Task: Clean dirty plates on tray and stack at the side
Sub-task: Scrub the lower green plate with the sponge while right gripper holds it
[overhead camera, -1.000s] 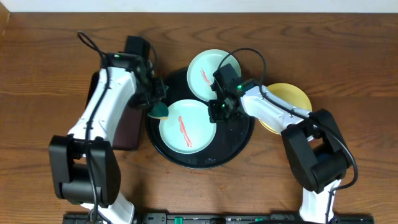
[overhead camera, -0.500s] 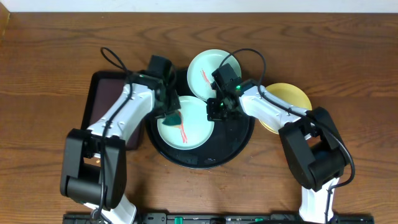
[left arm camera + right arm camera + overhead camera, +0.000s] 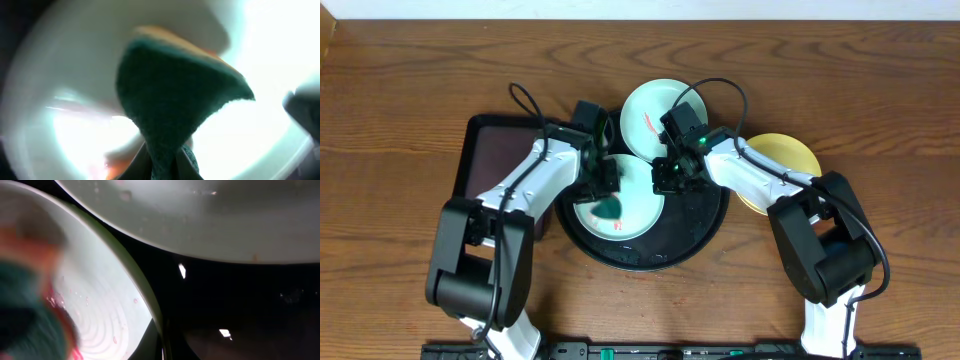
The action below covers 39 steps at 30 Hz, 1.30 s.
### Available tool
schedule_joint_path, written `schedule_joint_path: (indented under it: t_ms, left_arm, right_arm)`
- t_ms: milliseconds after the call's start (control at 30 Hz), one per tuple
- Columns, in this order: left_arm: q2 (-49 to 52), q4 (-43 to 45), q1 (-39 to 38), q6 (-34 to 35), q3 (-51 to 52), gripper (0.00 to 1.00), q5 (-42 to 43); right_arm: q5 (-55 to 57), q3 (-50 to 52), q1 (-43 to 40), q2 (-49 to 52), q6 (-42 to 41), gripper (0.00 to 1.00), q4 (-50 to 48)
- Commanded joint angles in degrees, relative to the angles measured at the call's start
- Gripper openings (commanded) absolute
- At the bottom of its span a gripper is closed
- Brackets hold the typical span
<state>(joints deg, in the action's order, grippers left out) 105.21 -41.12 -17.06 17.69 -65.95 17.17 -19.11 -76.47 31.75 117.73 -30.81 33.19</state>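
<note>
The black round tray holds a mint-blue plate at its front. My left gripper is shut on a green sponge and presses it on this plate; the sponge fills the left wrist view over the plate. My right gripper is shut on this plate's right rim. A second mint-blue plate with a red streak lies at the tray's back edge. A pale yellow plate lies on the table at the right, partly under my right arm.
A dark brown rectangular tray lies left of the black tray, under my left arm. The wooden table spreads on all sides.
My left gripper has carried the sponge right and forward, from the plate's left rim onto its middle, covering most of the red streak. The right arm has not moved.
</note>
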Motion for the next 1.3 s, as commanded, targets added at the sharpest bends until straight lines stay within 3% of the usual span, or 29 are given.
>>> schedule_joint_path:
  t_ms: [0,167,400,600,833,1133,1267]
  left_arm:
    - [1.3,-1.7,-0.4,-13.2,1.0,0.08,13.2]
    - [1.3,-2.4,-0.3,-17.8,1.0,0.07,11.5]
    - [1.3,6.1,-0.3,-1.4,1.0,0.08,-17.1]
    - [1.3,11.7,-0.3,6.7,1.0,0.07,-28.4]
    - [1.3,6.8,-1.2,7.8,1.0,0.07,-25.6]
    - [1.3,0.5,-2.4,-14.1,1.0,0.08,9.2]
    - [1.3,1.8,-2.3,-15.3,1.0,0.07,11.1]
  right_arm:
    - [1.7,-0.7,0.3,2.2,-0.8,0.01,-0.7]
    - [0.8,-0.7,0.3,2.2,0.1,0.01,-0.7]
    - [0.8,-0.7,0.3,2.2,0.1,0.01,-0.9]
    - [0.8,-0.7,0.3,2.2,0.1,0.01,-0.8]
    - [0.8,-0.7,0.3,2.2,0.2,0.01,-0.8]
    - [0.8,-0.7,0.3,2.2,0.2,0.01,-0.9]
    - [0.8,-0.7,0.3,2.2,0.2,0.01,-0.9]
